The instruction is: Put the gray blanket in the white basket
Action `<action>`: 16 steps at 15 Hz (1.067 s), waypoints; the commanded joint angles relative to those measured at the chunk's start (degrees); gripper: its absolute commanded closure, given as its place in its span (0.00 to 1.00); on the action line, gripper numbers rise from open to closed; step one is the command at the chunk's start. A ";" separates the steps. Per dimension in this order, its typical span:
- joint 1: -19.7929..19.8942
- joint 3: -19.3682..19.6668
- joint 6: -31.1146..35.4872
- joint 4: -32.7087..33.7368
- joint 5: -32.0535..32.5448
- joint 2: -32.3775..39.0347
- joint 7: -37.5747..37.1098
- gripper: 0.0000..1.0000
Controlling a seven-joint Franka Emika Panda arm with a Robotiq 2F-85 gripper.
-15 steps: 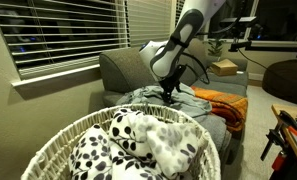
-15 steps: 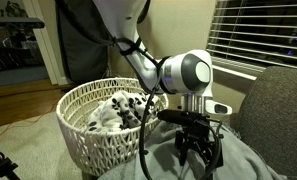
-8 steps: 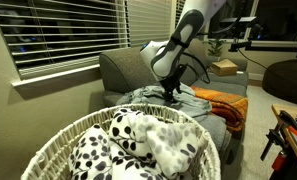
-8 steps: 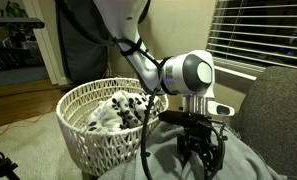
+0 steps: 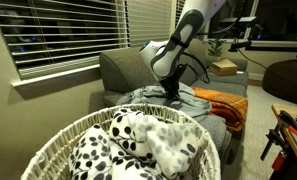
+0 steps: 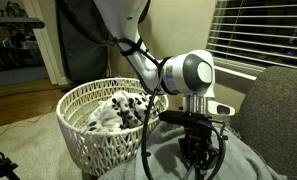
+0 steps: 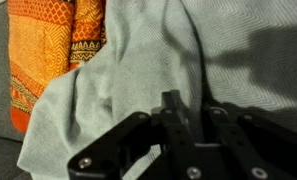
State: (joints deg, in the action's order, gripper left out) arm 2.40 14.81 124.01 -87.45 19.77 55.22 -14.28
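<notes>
The hand (image 6: 196, 160) is low on the gray blanket (image 6: 250, 166), which lies in loose folds on the seat of the gray sofa (image 5: 123, 68), outside the white basket (image 6: 88, 140). The two fingers stand close together with only a narrow gap, and their tips press into the fabric and pinch a fold of it. In the wrist view the hand (image 7: 173, 105) meets the gray blanket (image 7: 108, 100) at a raised crease, and an orange blanket (image 7: 48, 45) lies just beside it, touching its edge. In an exterior view the white basket (image 5: 58, 140) stands near the sofa, and a white blanket with black spots (image 5: 138, 145) fills it.
</notes>
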 commanded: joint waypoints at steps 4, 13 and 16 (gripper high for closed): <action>0.31 -0.28 -0.41 -1.43 -0.57 -2.04 2.08 1.00; -0.15 -1.84 -0.69 -8.13 -1.83 -12.75 4.27 0.98; 0.05 -3.01 -0.97 -10.92 -2.86 -16.94 4.75 0.99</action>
State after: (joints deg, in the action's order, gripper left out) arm 2.30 13.24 123.90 -91.85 18.46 45.42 -11.12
